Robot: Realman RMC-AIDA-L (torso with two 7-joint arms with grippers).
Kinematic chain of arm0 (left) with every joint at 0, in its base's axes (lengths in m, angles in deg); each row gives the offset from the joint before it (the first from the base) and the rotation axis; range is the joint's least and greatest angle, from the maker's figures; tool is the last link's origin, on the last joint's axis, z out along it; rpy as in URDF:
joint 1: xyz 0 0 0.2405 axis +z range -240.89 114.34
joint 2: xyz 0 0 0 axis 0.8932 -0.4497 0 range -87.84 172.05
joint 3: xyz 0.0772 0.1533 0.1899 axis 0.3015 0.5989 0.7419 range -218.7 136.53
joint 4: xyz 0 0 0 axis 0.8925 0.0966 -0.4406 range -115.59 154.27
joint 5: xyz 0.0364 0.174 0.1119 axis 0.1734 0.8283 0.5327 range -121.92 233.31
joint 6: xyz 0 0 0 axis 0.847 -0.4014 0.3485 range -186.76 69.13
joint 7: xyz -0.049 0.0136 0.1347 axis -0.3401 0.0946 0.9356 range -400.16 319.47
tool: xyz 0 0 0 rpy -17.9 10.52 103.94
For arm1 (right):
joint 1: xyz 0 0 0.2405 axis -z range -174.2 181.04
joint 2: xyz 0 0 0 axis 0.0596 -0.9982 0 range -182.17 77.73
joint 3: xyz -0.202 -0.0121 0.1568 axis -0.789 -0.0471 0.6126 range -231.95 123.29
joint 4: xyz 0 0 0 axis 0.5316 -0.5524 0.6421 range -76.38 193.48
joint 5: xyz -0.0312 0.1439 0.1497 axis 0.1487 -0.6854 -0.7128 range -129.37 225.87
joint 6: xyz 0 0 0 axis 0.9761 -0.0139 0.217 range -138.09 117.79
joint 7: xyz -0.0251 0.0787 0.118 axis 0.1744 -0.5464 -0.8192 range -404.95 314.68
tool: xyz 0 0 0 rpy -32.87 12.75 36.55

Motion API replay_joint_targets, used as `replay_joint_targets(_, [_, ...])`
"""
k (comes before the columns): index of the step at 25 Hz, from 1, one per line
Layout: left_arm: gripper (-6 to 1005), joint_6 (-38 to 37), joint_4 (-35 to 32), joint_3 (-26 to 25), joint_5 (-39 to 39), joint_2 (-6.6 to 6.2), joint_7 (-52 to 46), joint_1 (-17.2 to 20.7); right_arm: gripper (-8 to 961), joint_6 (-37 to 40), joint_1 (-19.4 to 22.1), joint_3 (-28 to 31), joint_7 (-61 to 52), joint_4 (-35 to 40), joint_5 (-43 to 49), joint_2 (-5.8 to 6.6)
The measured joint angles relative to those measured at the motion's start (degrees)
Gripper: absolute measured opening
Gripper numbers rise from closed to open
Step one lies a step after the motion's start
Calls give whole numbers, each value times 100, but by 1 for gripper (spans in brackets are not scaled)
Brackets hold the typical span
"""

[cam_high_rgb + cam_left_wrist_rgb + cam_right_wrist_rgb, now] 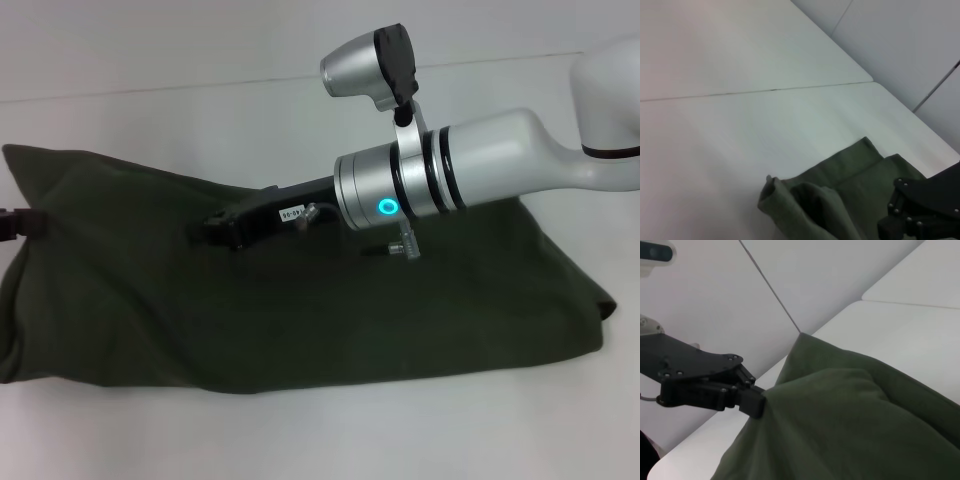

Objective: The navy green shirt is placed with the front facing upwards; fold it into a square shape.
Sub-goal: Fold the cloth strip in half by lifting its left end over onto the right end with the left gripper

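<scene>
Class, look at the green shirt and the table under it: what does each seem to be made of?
The navy green shirt looks like soft matte woven or knit cloth, likely cotton: it creases and bunches. The table looks like smooth, hard, pale laminate or plastic with a faint sheen.

There is one navy green shirt [300, 310] on one white table [200, 110], and two grippers, the left gripper [22, 222] and the right gripper [222, 228].

Soft even light; faint shadows; slight blur throughout.

Silver arm [480, 160], cyan ring light [387, 207]
</scene>
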Motion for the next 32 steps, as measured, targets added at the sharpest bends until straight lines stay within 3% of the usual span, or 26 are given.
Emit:
replay_joint_targets(7, [20, -71, 48, -17, -24, -38, -68, -38, 5, 0, -91, -49, -26, -15, 1, -5])
replay_joint_targets(20, [20, -296, 120, 27, -190, 280, -179, -503, 4, -222, -278, -75, -11, -224, 16, -17])
replay_joint_targets(32, [19, -378, 266, 131, -724, 306, -452, -587, 3, -253, -132, -29, 2, -176, -12, 26])
